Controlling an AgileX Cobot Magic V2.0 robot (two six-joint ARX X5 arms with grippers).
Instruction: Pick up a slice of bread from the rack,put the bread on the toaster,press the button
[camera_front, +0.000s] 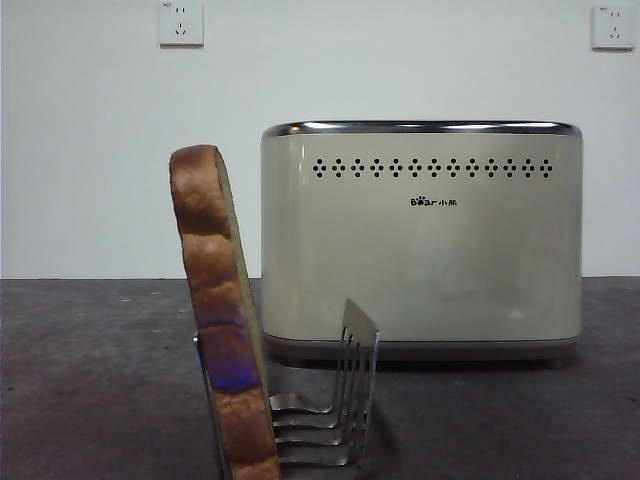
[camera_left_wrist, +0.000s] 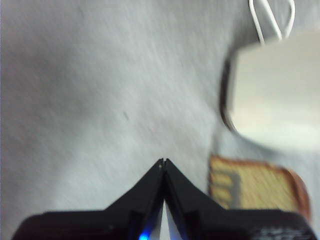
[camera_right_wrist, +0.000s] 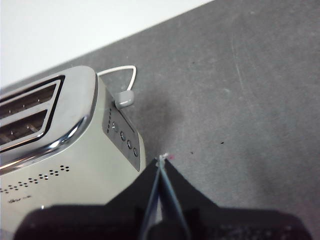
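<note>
The slice of bread (camera_front: 218, 300) stands upright on edge in the steel rack (camera_front: 330, 410), near the front at the left, crust side facing me. It also shows in the left wrist view (camera_left_wrist: 260, 187), blurred. The cream toaster (camera_front: 420, 240) stands behind the rack; its two slots (camera_right_wrist: 25, 115) and its side buttons (camera_right_wrist: 125, 140) show in the right wrist view. My left gripper (camera_left_wrist: 163, 162) is shut and empty above the table, apart from the bread. My right gripper (camera_right_wrist: 162, 159) is shut and empty, beside the toaster's button end. Neither arm shows in the front view.
The dark grey table (camera_front: 90, 380) spreads around the rack and toaster. A white power cord (camera_right_wrist: 122, 75) loops from the toaster's end. A white wall with two sockets (camera_front: 180, 22) stands behind.
</note>
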